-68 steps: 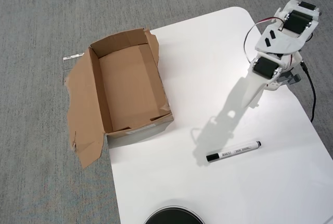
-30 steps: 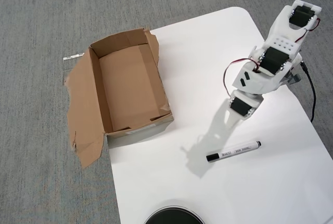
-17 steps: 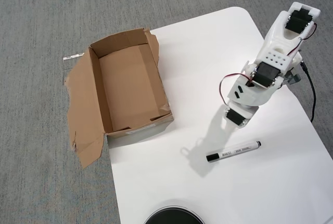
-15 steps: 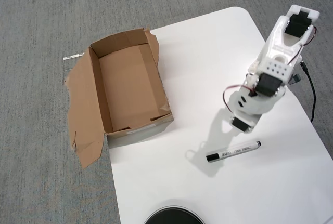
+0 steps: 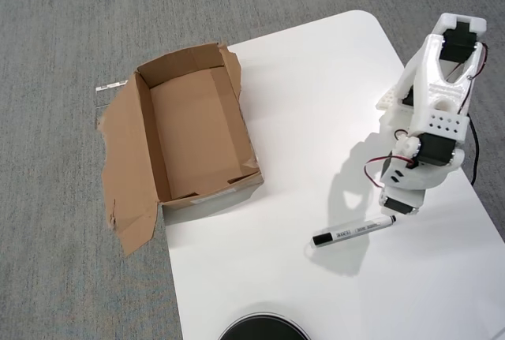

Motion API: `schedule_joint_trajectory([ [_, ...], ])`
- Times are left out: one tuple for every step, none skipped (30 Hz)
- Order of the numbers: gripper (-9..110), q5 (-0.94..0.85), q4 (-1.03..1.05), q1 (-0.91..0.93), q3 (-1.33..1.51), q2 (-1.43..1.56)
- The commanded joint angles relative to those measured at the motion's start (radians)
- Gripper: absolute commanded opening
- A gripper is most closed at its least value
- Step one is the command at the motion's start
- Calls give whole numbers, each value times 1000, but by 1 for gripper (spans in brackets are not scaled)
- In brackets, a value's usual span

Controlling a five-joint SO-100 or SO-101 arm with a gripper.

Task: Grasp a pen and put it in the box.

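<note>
The task looked barely begun, and nothing in the overhead view showed a grasp made or the pen moved toward its goal. The white table [image 5: 316, 119] filled the right and lower part of the view, one table only, with grey carpet around it. The box [image 5: 154, 143], also one, sat at the table's nine o'clock edge, partly overhanging it, its torn flap spread out over the carpet; its floor was bare, with no pen inside. The single white arm stood at about three o'clock, bent down toward the table. Its gripper [image 5: 401, 203] hung just above the pen's right end, but from overhead the arm's body covered the fingers, so I could not tell whether they were spread or closed, nor whether they touched the pen. The pen [image 5: 354, 230], one only, lay flat on the table at about five o'clock, well apart from the box, black cap pointing roughly toward nine o'clock. Left to do, by my judgement: close on the pen, lift it, carry it across toward nine o'clock and release it in the box. One dark round thing [image 5: 263, 329] showed at six o'clock, cut by the edge.
</note>
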Motion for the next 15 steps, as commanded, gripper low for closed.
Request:
schedule_joint_trajectory([
  [1, -4, 8, -15, -18, -21],
  [1, -4, 8, -15, -24, -41],
  [1, -5, 8, -15, -28, -64],
  [1, -5, 6, -15, -33, -89],
  [1, -5, 5, -15, -35, -109],
  [1, -5, 5, -15, -35, -124],
  [1, -5, 5, -15, -35, -132],
  [1, -5, 3, -15, -35, -135],
  [1, -5, -2, -12, -35, -135],
  [1, -5, -5, -8, -35, -135],
  [1, -5, -6, -5, -35, -135],
  [1, -7, -6, -4, -35, -135],
  [1, -18, -6, -4, -35, -137],
  [1, -39, -8, -4, -35, -137],
  [1, -68, -8, -4, -35, -137],
])
